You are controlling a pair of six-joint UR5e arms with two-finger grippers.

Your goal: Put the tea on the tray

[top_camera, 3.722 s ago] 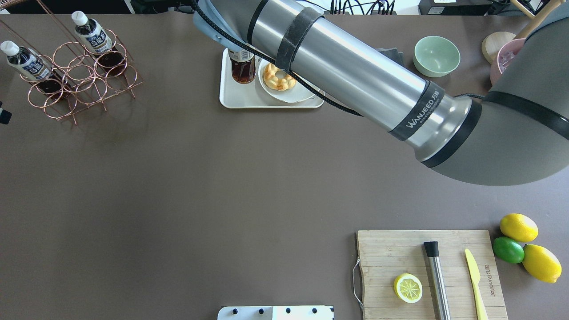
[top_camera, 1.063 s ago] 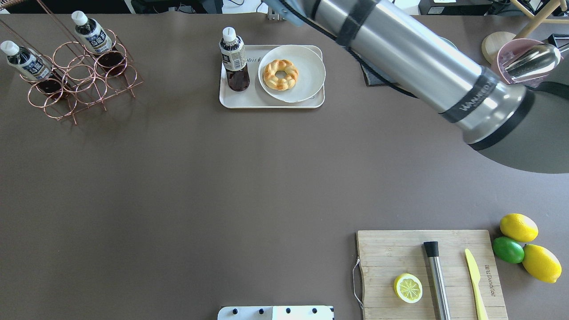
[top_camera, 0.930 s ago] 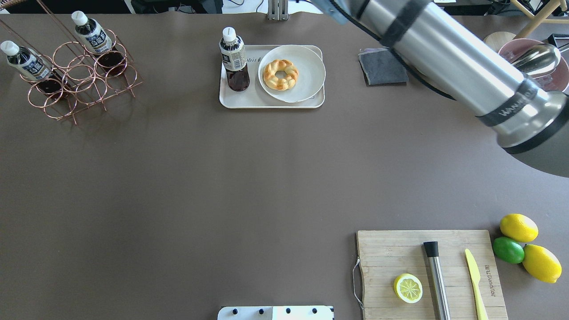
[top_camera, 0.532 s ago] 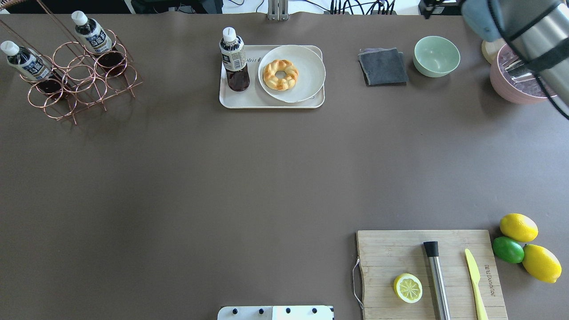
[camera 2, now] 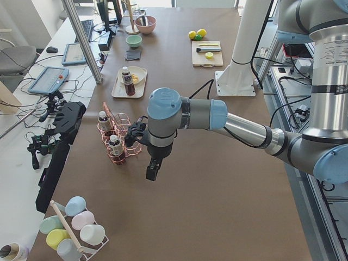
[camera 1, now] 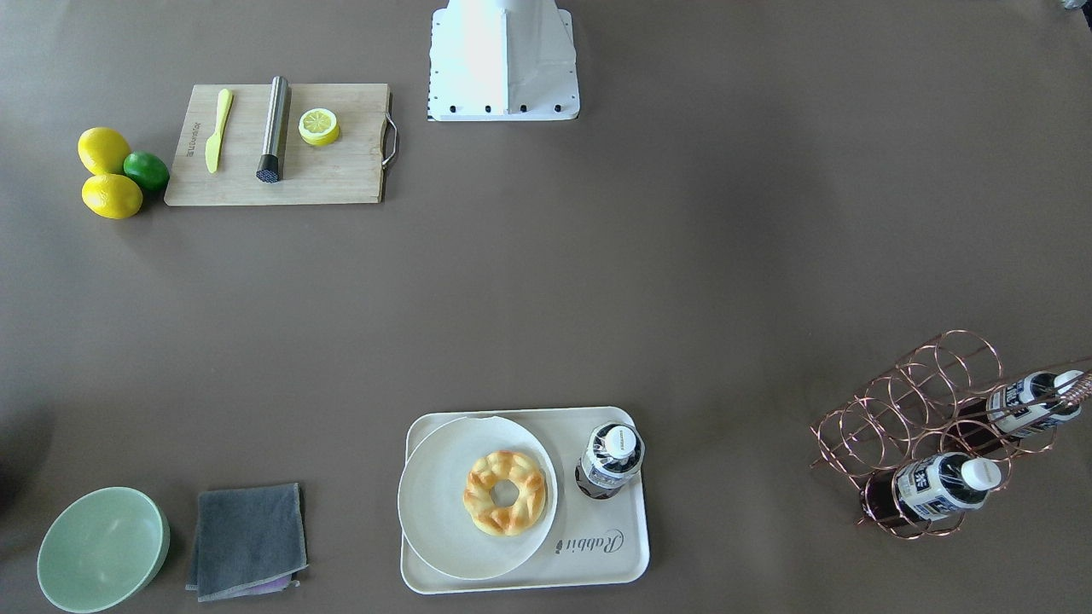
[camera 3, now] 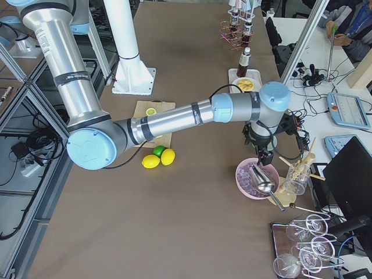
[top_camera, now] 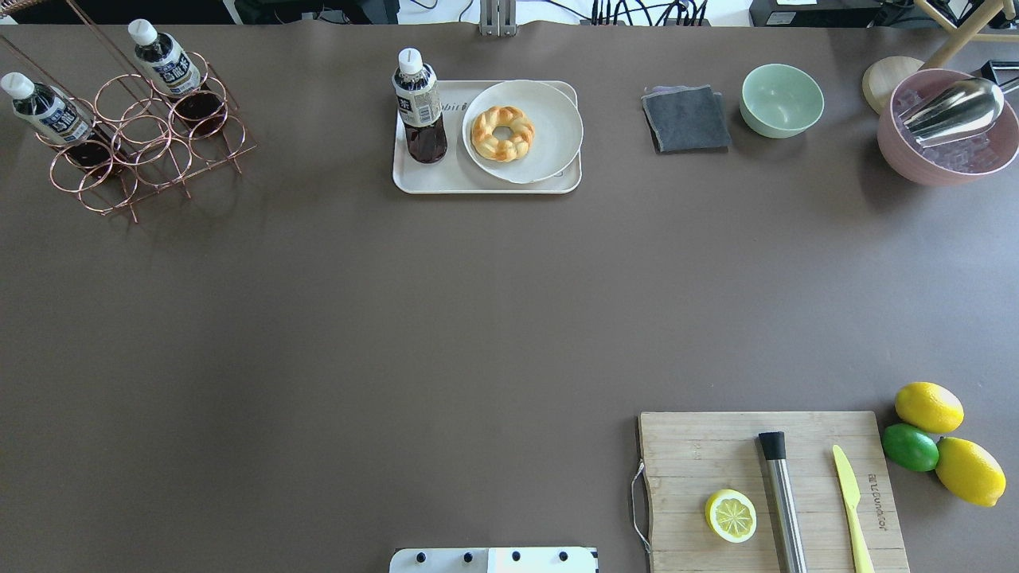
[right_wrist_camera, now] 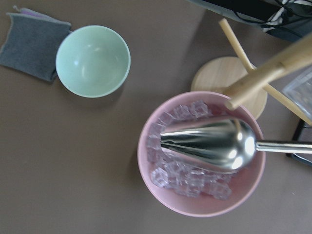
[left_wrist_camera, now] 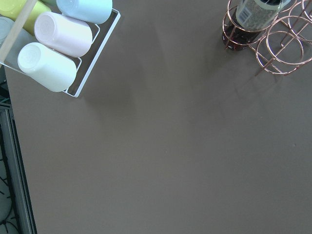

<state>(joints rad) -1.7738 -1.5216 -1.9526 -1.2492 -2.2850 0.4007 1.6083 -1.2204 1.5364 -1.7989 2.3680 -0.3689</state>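
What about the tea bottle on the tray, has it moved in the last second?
No. The tea bottle stands at the same end of the tray, just left of the doughnut plate.

Long brown table [camera 2: 206, 209], soft even light, white desk [camera 2: 16, 128] along the left edge, grey chair [camera 2: 13, 55] upper left.

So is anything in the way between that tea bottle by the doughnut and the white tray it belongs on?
Nothing visible is in the way. The tea already stands upright on the tray, next to the plate holding the doughnut.
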